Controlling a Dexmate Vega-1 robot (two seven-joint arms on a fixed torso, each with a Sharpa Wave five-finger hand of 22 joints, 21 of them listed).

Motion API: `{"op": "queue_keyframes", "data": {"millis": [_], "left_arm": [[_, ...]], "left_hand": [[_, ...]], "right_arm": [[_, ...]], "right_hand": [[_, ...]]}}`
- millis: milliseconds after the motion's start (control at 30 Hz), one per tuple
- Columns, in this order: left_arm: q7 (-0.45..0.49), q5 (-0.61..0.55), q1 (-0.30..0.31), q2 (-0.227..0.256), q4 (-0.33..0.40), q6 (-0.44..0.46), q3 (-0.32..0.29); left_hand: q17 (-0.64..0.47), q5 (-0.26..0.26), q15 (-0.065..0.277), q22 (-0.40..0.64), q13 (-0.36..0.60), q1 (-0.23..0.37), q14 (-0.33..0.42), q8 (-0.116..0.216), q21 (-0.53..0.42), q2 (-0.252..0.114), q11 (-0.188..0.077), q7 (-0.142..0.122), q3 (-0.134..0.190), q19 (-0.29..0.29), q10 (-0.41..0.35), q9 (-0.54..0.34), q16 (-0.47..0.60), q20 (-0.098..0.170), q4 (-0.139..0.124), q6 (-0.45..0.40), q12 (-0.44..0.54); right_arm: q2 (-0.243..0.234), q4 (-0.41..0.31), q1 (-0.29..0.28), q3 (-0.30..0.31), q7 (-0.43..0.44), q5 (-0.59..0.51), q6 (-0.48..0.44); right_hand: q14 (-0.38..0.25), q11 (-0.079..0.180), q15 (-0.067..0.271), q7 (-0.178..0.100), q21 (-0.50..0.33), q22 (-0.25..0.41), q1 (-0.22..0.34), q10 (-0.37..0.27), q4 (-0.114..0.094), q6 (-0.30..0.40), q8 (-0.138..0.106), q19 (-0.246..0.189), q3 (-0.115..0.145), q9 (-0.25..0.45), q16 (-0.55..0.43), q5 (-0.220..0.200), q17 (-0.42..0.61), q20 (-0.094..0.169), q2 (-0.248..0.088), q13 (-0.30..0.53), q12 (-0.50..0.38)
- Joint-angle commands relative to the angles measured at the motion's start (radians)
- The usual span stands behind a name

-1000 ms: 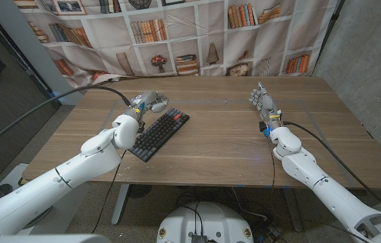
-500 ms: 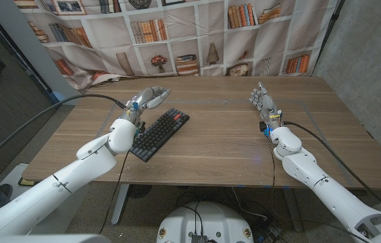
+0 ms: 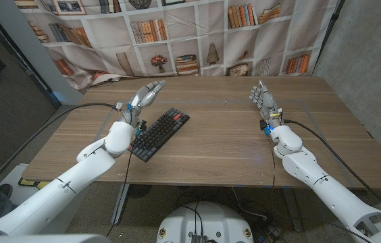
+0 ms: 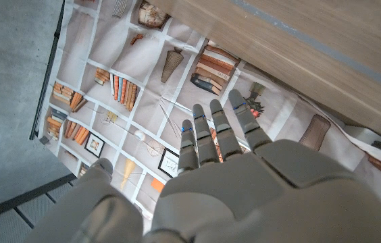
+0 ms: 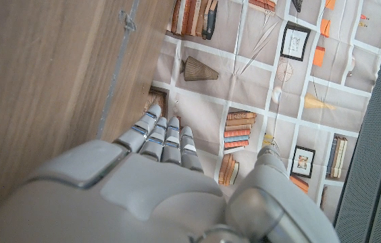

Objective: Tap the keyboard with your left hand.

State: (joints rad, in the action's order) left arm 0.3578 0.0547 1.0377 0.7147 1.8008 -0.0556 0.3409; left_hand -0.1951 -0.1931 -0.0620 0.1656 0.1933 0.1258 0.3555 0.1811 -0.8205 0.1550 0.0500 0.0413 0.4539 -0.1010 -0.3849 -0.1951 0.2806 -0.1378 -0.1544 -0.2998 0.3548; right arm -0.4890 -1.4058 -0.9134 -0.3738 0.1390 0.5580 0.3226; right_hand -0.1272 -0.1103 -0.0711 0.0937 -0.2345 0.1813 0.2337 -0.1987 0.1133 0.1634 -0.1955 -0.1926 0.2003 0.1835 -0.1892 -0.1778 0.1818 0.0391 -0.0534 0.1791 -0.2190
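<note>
From the head view, one black keyboard [image 3: 159,133] lies slantwise on the wooden table [image 3: 224,145], toward its left edge. The left hand [image 3: 144,96] hangs just beyond the keyboard's far end, fingers straight and a little apart, holding nothing. The right hand [image 3: 263,101] stands near the table's right edge, well apart from the keyboard, fingers straight and empty too. The left wrist view shows the left hand's fingers [image 4: 212,138] side by side against a bookshelf-print backdrop [image 4: 123,88]; the right wrist view shows likewise.
</note>
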Motion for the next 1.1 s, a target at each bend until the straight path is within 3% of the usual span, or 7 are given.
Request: {"op": "queue_keyframes", "data": {"millis": [33, 333, 767, 833, 900, 933, 1100], "left_arm": [[-0.072, 0.212, -0.057, -0.105, -0.200, -0.240, -0.022], [-0.107, 0.290, -0.068, -0.123, -0.235, -0.253, -0.027], [-0.170, 0.318, -0.121, -0.126, -0.303, -0.263, 0.003], [-0.167, 0.313, -0.125, -0.125, -0.303, -0.257, 0.008], [-0.170, 0.302, -0.128, -0.121, -0.306, -0.261, 0.014], [-0.171, 0.299, -0.129, -0.119, -0.306, -0.265, 0.016], [-0.192, 0.295, -0.139, -0.113, -0.319, -0.283, 0.024]], "left_hand": [[0.000, -0.013, 0.002, 0.003, 0.004, -0.004, -0.006, 0.006, 0.024, -0.001, -0.001, 0.000, -0.006, 0.020, 0.017, 0.001, -0.009, 0.006, 0.009, 0.009, -0.016], [0.002, -0.027, 0.007, 0.005, 0.008, 0.005, -0.138, -0.011, 0.118, -0.012, 0.002, -0.026, -0.032, 0.070, 0.124, 0.004, -0.074, 0.013, 0.031, 0.205, -0.101], [0.003, -0.030, -0.001, 0.005, 0.008, 0.009, -0.175, 0.006, 0.158, -0.007, 0.003, -0.004, -0.045, 0.108, 0.161, 0.004, -0.084, 0.043, 0.038, 0.217, -0.125], [0.004, -0.031, -0.005, 0.005, 0.009, 0.012, -0.192, 0.008, 0.184, -0.006, 0.005, -0.003, -0.052, 0.144, 0.172, 0.005, -0.088, 0.062, 0.042, 0.222, -0.132], [0.005, -0.033, -0.004, 0.007, 0.010, 0.014, -0.252, 0.012, 0.294, -0.011, 0.005, -0.008, -0.076, 0.316, 0.197, 0.005, -0.094, 0.101, 0.048, 0.240, -0.144], [0.005, -0.034, 0.001, 0.009, 0.010, 0.013, -0.285, 0.011, 0.317, -0.013, 0.005, -0.010, -0.083, 0.353, 0.221, 0.005, -0.101, 0.107, 0.048, 0.249, -0.152], [0.006, -0.033, 0.004, 0.011, 0.009, 0.012, -0.359, 0.006, 0.352, -0.012, -0.008, -0.039, -0.100, 0.394, 0.288, 0.006, -0.106, 0.114, 0.051, 0.283, -0.166]], "right_arm": [[-0.006, -0.012, -0.007, 0.007, -0.005, -0.006, 0.023], [-0.011, -0.038, -0.020, 0.018, 0.023, -0.010, 0.011], [-0.031, -0.059, -0.007, 0.016, 0.023, -0.010, -0.039], [-0.028, -0.051, 0.000, 0.014, 0.016, -0.007, -0.040], [-0.025, -0.039, 0.009, 0.011, 0.005, -0.006, -0.036], [-0.023, -0.032, 0.014, 0.008, 0.000, -0.007, -0.031], [-0.017, -0.020, 0.024, 0.003, -0.004, -0.012, -0.025]], "right_hand": [[-0.011, 0.002, -0.002, -0.003, -0.006, 0.003, 0.007, -0.010, 0.005, 0.014, -0.007, -0.006, 0.001, 0.003, -0.003, 0.000, 0.002, 0.021, -0.005, 0.005, -0.001], [-0.012, 0.002, -0.004, -0.027, -0.003, 0.003, 0.006, -0.014, 0.006, 0.026, -0.009, -0.006, 0.001, 0.003, -0.001, 0.000, 0.002, 0.018, -0.004, 0.005, -0.001], [-0.011, 0.004, -0.005, -0.023, 0.000, 0.003, 0.003, -0.012, 0.004, 0.035, -0.011, -0.005, -0.001, 0.004, 0.000, 0.001, 0.002, 0.015, -0.002, 0.005, 0.001], [-0.011, 0.001, -0.006, -0.022, 0.000, 0.003, 0.002, -0.016, 0.004, 0.036, -0.011, -0.005, -0.002, 0.004, 0.000, 0.001, 0.002, 0.015, -0.002, 0.005, -0.001], [-0.011, 0.001, -0.006, -0.022, 0.001, 0.003, 0.002, -0.016, 0.004, 0.037, -0.011, -0.005, -0.002, 0.004, 0.001, 0.001, 0.002, 0.014, -0.002, 0.005, 0.000], [-0.011, 0.001, -0.006, -0.023, 0.001, 0.003, 0.002, -0.016, 0.004, 0.036, -0.010, -0.005, -0.002, 0.004, 0.001, 0.001, 0.002, 0.014, -0.002, 0.005, 0.000], [-0.011, 0.001, -0.007, -0.023, 0.002, 0.003, 0.001, -0.015, 0.004, 0.036, -0.010, -0.004, -0.002, 0.004, 0.001, 0.001, 0.002, 0.013, -0.002, 0.005, 0.000]]}}
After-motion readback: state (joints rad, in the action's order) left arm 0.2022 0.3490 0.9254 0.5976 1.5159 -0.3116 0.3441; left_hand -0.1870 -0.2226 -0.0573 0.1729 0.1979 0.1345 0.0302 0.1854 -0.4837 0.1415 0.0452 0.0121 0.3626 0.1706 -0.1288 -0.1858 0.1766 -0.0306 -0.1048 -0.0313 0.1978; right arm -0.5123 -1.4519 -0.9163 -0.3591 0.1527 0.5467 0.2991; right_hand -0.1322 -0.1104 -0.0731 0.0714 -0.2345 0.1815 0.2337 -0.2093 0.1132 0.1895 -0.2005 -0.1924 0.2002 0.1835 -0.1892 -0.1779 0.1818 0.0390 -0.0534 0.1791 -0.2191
